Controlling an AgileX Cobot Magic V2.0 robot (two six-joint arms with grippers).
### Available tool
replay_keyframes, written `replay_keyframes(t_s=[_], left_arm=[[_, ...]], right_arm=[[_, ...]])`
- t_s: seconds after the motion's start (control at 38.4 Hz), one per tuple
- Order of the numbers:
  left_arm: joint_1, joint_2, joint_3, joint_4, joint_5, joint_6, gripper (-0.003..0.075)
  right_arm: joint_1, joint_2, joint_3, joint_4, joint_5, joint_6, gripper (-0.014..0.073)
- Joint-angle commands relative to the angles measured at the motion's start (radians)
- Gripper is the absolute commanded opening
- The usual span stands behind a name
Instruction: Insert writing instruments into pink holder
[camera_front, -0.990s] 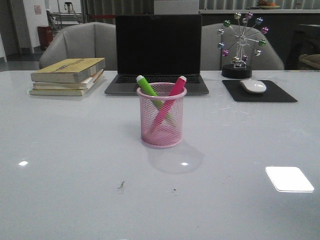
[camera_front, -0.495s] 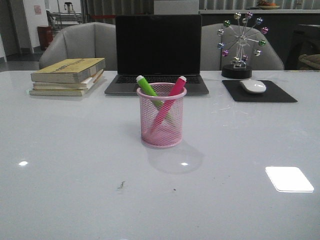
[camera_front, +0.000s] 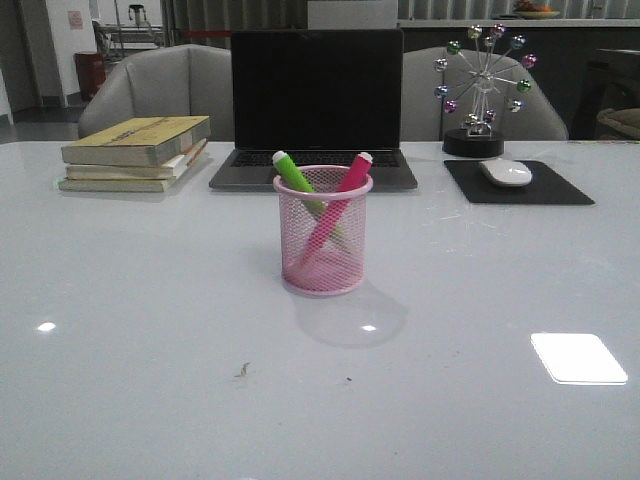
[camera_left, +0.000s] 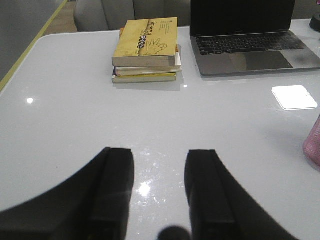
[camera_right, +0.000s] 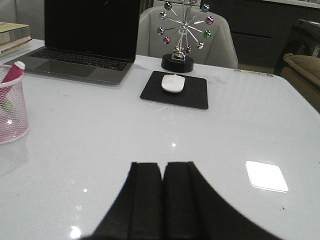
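Observation:
The pink holder (camera_front: 323, 232) stands upright in the middle of the table. Inside it lean the lime green marker (camera_front: 296, 174) and the magenta pink marker (camera_front: 349, 178), crossed, their pale ends poking above the rim. The right wrist view shows the holder (camera_right: 12, 105) with the pink marker (camera_right: 12, 72) in it. An edge of the holder (camera_left: 313, 145) shows in the left wrist view. My left gripper (camera_left: 159, 151) is open over bare table, well away from the holder. My right gripper (camera_right: 162, 164) is shut and holds nothing. Neither arm appears in the front view.
A stack of books (camera_front: 138, 151) lies at the back left. An open laptop (camera_front: 316, 105) sits behind the holder. At the back right are a black mouse pad (camera_front: 517, 182) with a white mouse (camera_front: 506, 172) and a ferris-wheel ornament (camera_front: 480, 93). Grey chairs stand beyond the table.

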Motion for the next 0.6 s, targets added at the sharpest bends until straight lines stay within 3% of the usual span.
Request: replay_keyframes(t_s=[0.0, 0.57], left_arm=[[0.003, -0.005, -0.028, -0.004, -0.081, -0.002, 0.0331], [0.003, -0.005, -0.028, -0.004, -0.081, -0.002, 0.0331]], right_arm=[[-0.007, 0.008, -0.004, -0.007, -0.085, 0.004, 0.0057], [-0.007, 0.006, -0.004, -0.007, -0.058, 0.004, 0.0057]])
